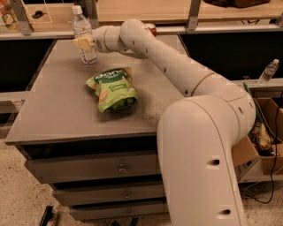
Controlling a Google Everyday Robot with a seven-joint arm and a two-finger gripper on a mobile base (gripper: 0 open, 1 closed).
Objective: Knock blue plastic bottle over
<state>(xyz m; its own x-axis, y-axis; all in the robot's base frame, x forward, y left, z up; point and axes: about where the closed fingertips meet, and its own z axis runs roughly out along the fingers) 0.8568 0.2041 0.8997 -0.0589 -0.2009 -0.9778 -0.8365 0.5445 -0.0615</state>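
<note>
Blue plastic bottle (82,27) upright near far-left corner of table (48,110), gripper (83,43) against its midsection, whether open or closed cannot tell, green snack bag (114,88) flat mid-table

Lab/workshop: grey drawer cabinet (119,167) as bench, metal-post shelving (193,13) behind, cardboard box (265,152) of clutter on speckled floor (17,194). Gripper (83,43) at bottle (82,24), cabinet's far-left corner.
</note>
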